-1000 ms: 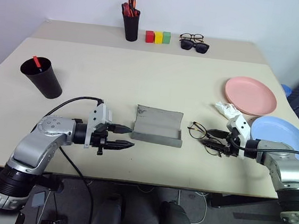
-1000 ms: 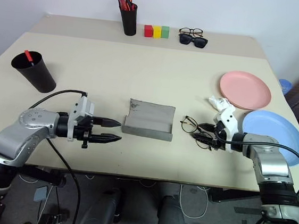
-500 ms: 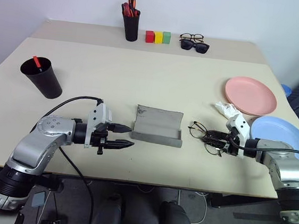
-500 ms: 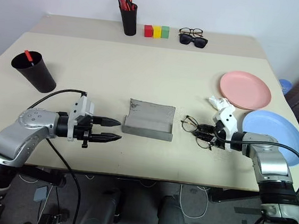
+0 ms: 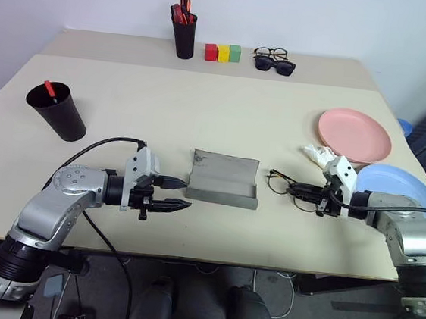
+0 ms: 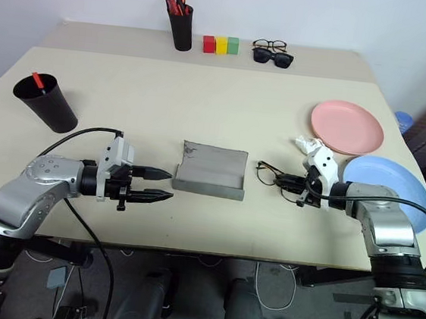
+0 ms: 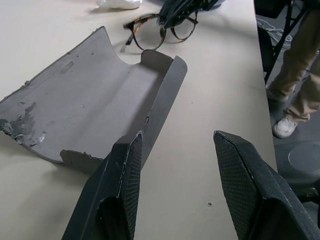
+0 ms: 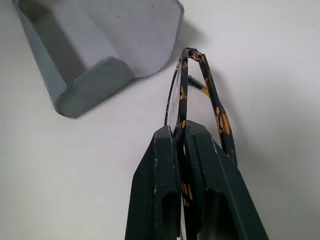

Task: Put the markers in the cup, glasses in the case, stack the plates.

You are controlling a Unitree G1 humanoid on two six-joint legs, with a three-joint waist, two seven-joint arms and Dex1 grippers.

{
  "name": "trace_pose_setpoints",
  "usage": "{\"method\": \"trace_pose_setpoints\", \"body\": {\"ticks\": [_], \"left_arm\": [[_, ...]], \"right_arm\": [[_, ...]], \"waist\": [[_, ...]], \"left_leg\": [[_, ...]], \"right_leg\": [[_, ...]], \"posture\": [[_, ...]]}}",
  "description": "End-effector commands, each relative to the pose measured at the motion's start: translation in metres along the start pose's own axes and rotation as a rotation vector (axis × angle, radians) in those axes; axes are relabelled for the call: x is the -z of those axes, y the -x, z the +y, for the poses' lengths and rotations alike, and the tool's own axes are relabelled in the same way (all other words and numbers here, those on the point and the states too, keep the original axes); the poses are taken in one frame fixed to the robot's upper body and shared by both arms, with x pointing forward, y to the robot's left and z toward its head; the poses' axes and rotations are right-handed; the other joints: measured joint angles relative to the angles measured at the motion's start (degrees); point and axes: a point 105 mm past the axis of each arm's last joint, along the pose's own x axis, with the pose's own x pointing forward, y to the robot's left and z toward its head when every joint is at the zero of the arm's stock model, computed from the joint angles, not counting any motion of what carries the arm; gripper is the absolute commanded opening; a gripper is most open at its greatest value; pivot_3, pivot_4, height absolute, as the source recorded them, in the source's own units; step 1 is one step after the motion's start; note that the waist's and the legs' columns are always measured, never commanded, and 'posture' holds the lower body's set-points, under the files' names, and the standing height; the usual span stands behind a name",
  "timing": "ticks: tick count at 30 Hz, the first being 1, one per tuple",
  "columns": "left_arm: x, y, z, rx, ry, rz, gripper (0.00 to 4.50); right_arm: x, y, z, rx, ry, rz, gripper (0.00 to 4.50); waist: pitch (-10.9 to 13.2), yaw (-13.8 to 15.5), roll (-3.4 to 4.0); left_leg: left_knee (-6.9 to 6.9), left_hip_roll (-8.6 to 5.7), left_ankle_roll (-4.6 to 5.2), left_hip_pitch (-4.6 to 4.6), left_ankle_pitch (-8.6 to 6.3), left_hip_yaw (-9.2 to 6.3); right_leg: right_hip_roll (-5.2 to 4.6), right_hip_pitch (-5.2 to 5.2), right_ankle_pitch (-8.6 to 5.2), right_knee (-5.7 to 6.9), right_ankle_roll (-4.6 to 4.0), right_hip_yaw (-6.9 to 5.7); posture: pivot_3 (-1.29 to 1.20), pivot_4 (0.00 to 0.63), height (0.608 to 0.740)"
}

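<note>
- Right now my right gripper is clamped on the glasses, fingers pinched tight around the thin frame.
- I see the glasses just off the open end of the case, near it but apart; whether they touch the table, I can't tell.
- My left gripper hangs at the other end of the case, jaws parted, nothing between them, one finger right beside the case's edge.
- Case lies open, grey, mid-table between my two arms.
- Pink plate and blue plate sit side by side on my right, not stacked; a crumpled white scrap lies by the pink one.
- Cup stands far left with the red-capped marker poking out of it.
- Along the back edge: pen holder, three coloured blocks, sunglasses.
- In my left wrist view, a person's leg and shoe beyond the table.
</note>
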Motion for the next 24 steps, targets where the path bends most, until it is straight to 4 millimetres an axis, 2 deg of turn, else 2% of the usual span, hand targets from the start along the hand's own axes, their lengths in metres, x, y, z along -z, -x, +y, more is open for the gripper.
{"method": "trace_pose_setpoints", "body": {"ticks": [1,4,7,12,18,24], "left_arm": [[-0.006,0.005,-0.001,-0.015,-0.052,-0.043,2.31],[-0.007,0.011,-0.002,-0.045,-0.053,-0.118,2.31],[-0.008,0.024,-0.004,-0.041,-0.084,-0.15,2.31],[-0.017,0.057,-0.007,0.061,0.002,-0.204,2.31],[-0.006,0.085,-0.014,0.122,0.034,-0.124,2.31],[-0.007,0.088,-0.012,0.104,0.018,-0.115,2.31]], "right_arm": [[-0.072,-0.003,0.009,-0.034,0.132,-0.194,0.02],[-0.096,-0.018,0.023,-0.086,0.163,-0.273,0.02],[-0.105,-0.043,0.042,-0.154,0.174,-0.321,0.02],[-0.094,-0.075,0.055,-0.215,0.155,-0.306,0.02],[-0.077,-0.098,0.056,-0.24,0.14,-0.275,0.02],[-0.056,-0.107,0.066,-0.309,0.12,-0.208,0.02]], "waist": [[0.04,-0.41,0.07],[0.04,-0.28,0.07],[0.02,0.13,0.03],[0.03,0.08,0.04],[0.05,-0.24,0.07],[0.06,-0.12,0.08]], "left_leg": [[0.0,0.0,0.0,0.0,0.0,0.01],[-0.1,0.07,0.0,0.05,0.0,0.0],[-0.14,0.07,0.0,0.01,0.0,-0.06],[-0.07,0.03,-0.01,-0.08,0.0,-0.02],[-0.13,0.04,-0.01,-0.07,0.0,-0.01],[-0.17,0.05,-0.01,-0.07,0.0,-0.01]], "right_leg": [[0.0,-0.04,0.0,0.03,0.0,0.03],[0.07,-0.1,0.0,0.08,0.0,0.04],[0.09,-0.11,-0.01,0.09,0.01,-0.02],[0.02,-0.15,-0.02,0.07,-0.03,0.0],[0.03,-0.2,-0.02,0.06,-0.04,-0.01],[0.04,-0.25,-0.04,0.11,-0.07,0.0]], "posture": [[0.0,0.15,0.74],[0.0,0.15,0.74],[0.0,0.15,0.74],[0.0,0.15,0.74],[0.0,0.15,0.74],[0.0,0.15,0.74]]}}
